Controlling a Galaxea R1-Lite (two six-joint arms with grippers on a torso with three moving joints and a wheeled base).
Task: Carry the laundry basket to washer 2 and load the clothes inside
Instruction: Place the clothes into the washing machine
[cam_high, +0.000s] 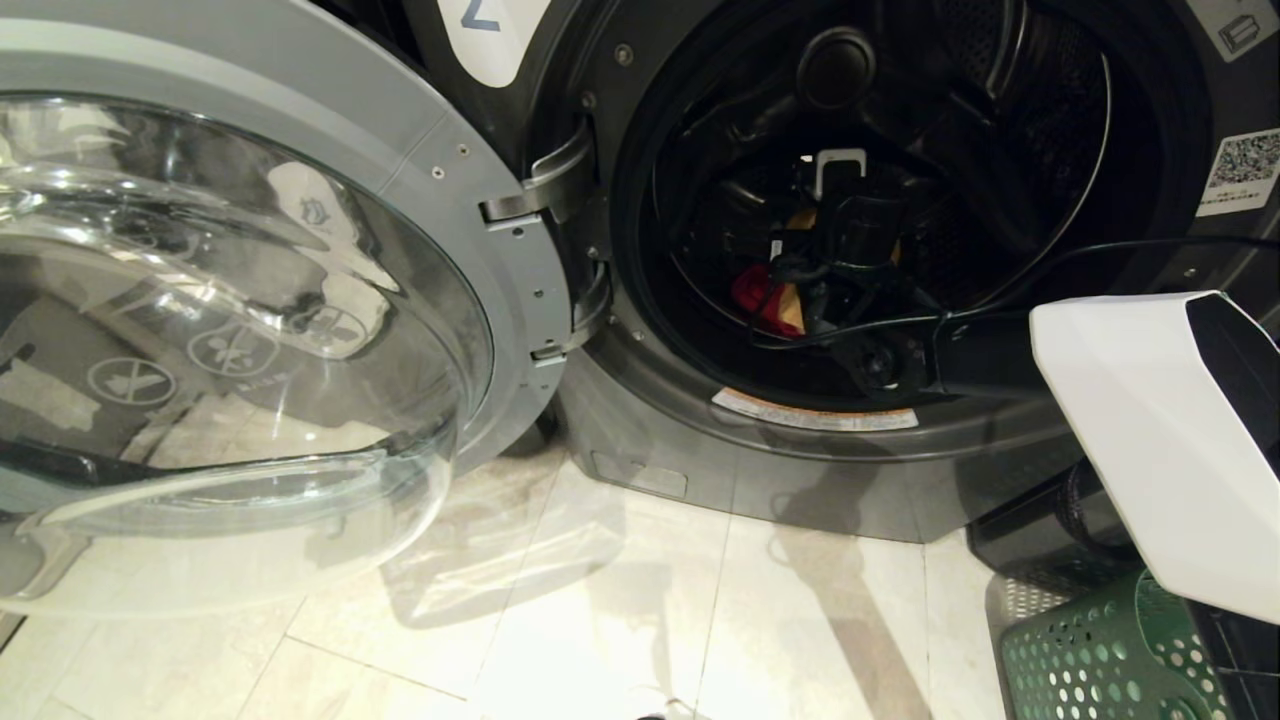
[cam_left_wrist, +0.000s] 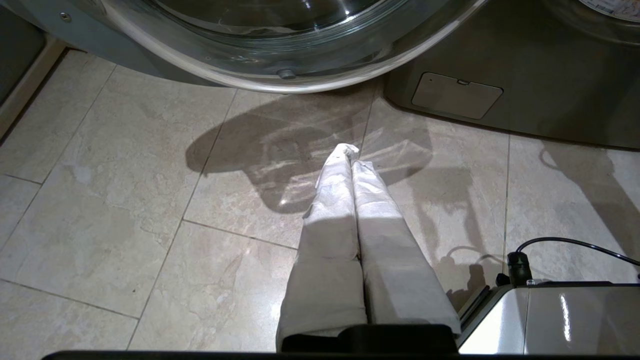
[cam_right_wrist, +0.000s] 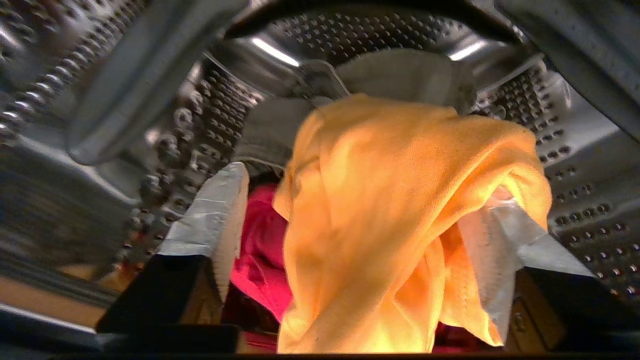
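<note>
Washer 2 (cam_high: 700, 440) stands with its glass door (cam_high: 250, 330) swung wide to the left. My right arm reaches into the drum (cam_right_wrist: 575, 150), where my right gripper (cam_high: 795, 275) (cam_right_wrist: 367, 190) stands open, its taped fingers (cam_right_wrist: 210, 215) far apart. An orange cloth (cam_right_wrist: 390, 200) hangs loosely between them and drapes over one finger. A red garment (cam_right_wrist: 260, 250) (cam_high: 752, 290) lies under it and a grey one (cam_right_wrist: 400, 75) further in. The green laundry basket (cam_high: 1100, 650) sits on the floor at the lower right. My left gripper (cam_left_wrist: 350, 155) is parked above the floor, shut and empty.
The open door's rim (cam_left_wrist: 285, 75) hangs low over the beige floor tiles (cam_left_wrist: 150, 200) near my left gripper. A black cable (cam_high: 1050, 270) runs across the washer's opening. My robot's white arm cover (cam_high: 1150, 430) stands above the basket.
</note>
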